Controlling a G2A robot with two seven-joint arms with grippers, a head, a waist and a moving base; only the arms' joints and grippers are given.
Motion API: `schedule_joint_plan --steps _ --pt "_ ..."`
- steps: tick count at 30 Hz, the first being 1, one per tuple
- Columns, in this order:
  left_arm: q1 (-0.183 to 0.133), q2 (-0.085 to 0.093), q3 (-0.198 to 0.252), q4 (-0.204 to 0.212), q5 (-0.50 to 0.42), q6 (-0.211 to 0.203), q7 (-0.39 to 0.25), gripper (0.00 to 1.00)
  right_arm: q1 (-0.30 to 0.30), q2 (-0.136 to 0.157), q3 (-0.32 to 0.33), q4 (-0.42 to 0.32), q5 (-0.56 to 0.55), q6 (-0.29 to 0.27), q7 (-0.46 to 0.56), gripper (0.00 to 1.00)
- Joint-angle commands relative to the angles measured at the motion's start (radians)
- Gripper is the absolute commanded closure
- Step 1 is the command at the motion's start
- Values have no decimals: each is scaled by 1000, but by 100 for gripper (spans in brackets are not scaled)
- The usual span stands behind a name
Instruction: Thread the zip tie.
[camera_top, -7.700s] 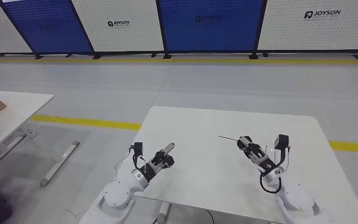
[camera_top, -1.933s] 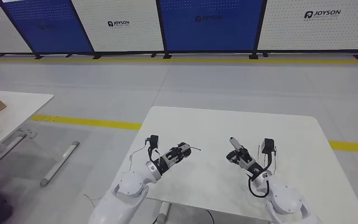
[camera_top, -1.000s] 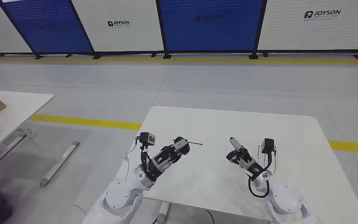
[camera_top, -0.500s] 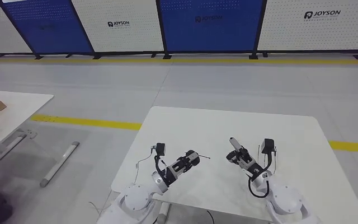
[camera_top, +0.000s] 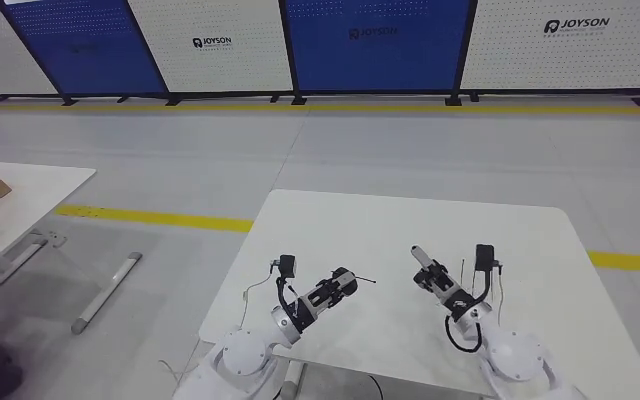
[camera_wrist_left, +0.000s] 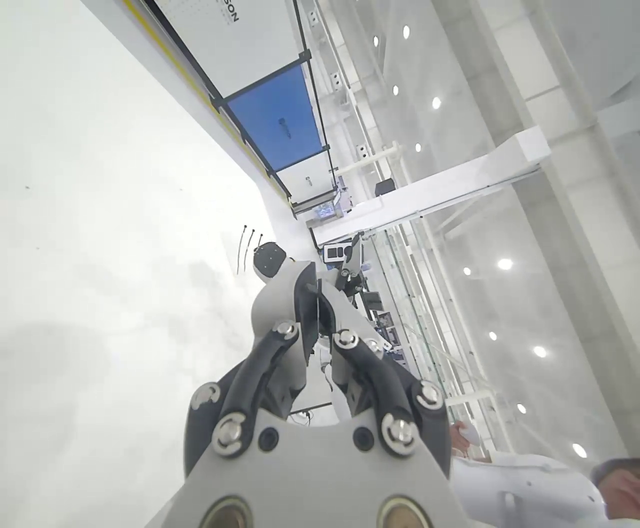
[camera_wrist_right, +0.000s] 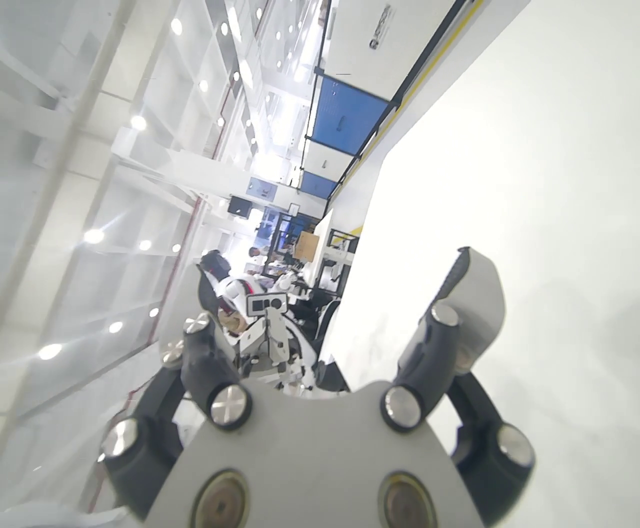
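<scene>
Zip tie (camera_top: 365, 280) pinched in closed left fingers (camera_wrist_left: 282, 300) — right fingers (camera_wrist_right: 475, 295) spread wide, empty.

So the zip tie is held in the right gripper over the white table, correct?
Not quite. The zip tie is held in the left gripper, not the right, over the white table. The left wrist view shows that gripper shut on the thin black strip. The right gripper stands open and empty in the right wrist view.
</scene>
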Motion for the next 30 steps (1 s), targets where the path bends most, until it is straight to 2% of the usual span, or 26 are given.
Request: schedule_joint_plan --steps 1,3,6,8,20,23,26,30 --pt "0 0 0 0 0 0 0 100 -11 6 26 -29 -49 31 -1 0" --pt "0 0 0 0 0 0 0 100 -24 12 49 -62 -85 61 7 0" --pt "0 0 0 0 0 0 0 100 -42 21 83 -120 -141 144 34 0" --pt "0 0 0 0 0 0 0 100 -51 21 98 -159 -161 205 -2 0" --pt "0 0 0 0 0 0 0 100 -51 21 97 -158 -169 199 3 0" --pt "0 0 0 0 0 0 0 100 -35 29 133 -167 -200 209 81 0" --pt "0 0 0 0 0 0 0 100 -23 43 204 -189 -200 235 204 0" --pt "0 0 0 0 0 0 0 100 8 64 250 -211 -323 338 382 0"
